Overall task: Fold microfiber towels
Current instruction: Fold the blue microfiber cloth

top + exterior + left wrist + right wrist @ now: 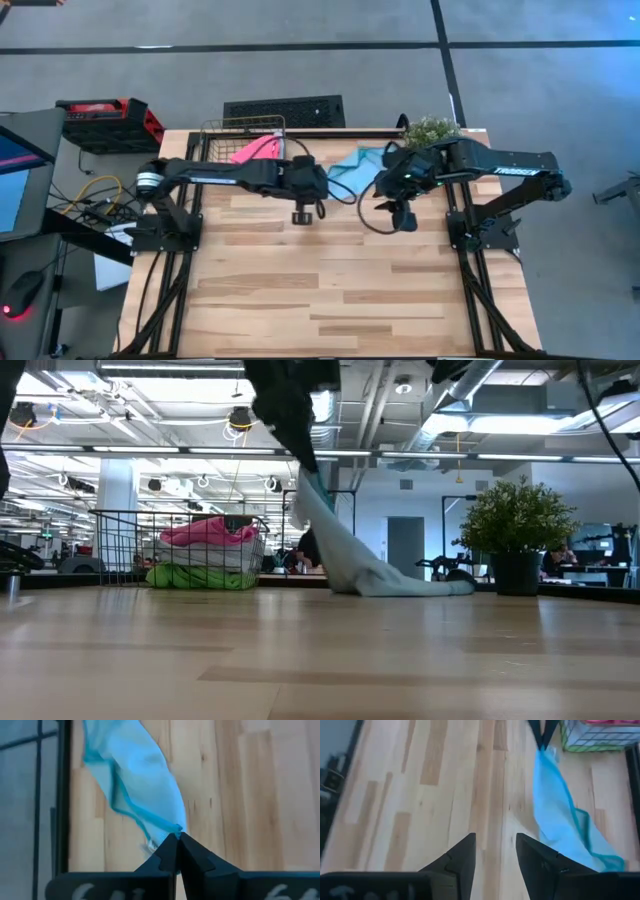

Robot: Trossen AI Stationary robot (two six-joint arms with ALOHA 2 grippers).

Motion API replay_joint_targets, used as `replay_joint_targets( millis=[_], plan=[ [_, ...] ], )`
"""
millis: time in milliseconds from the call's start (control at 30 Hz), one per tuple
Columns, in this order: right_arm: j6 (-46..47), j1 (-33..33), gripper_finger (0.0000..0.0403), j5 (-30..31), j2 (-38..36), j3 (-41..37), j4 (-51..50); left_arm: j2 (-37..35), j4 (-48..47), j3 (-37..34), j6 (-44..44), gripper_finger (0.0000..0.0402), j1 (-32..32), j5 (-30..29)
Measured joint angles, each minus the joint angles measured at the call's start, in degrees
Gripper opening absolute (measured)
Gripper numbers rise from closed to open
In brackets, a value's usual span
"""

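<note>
Teal-blue towel [345, 555] hangs by 1 corner from the left tool [176, 840], clamped tight on it, the far end trailing on the tabletop [320, 660] beside the plant [515, 525]: judged a lift for spreading. Right tool [495, 851] waits alongside, parted, empty. Pink and green towels sit in the basket [120, 550].

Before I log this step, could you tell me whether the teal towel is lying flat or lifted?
Partly lifted: the left gripper pinches one corner of the teal towel off the table, the rest trailing on the wood.
</note>
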Motion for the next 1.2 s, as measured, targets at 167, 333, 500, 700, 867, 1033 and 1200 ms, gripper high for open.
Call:
replay_joint_targets(
  millis=[167, 333, 500, 700, 867, 1033, 1200],
  plan=[
    [-4.0, 0.0, 0.0163, 0.9, 5.7, 0.0, 6.8, -3.8, -0.9, 0.0, 1.8, 0.0, -2.2, 0.2],
    [-5.8, -0.3, 0.0163, 3.1, 11.4, -0.1, 14.9, -5.7, -2.5, 0.0, -0.5, 0.0, -4.6, 0.2],
    [-6.1, -0.7, 0.0163, 2.7, 15.7, 0.1, 24.9, -8.1, -4.6, 0.0, -4.7, 0.0, -7.1, -0.8],
    [-7.8, -0.7, 0.0163, 1.2, 19.2, 0.0, 30.6, -10.2, -5.7, -0.1, -8.7, 0.0, -9.0, -2.2],
    [-7.9, -1.1, 0.0163, -3.3, 21.6, 0.0, 35.3, -11.5, -4.5, 0.0, -10.4, 0.0, -9.5, -3.5],
    [-7.9, -1.5, 0.0163, -3.3, 23.4, -0.2, 37.9, -12.4, -5.0, 0.0, -11.4, 0.0, -10.2, -3.4],
    [-7.9, -1.6, 0.0163, -3.2, 23.5, -0.3, 38.7, -12.8, -5.7, 0.1, -12.1, 0.0, -10.9, -3.5]
  ],
)
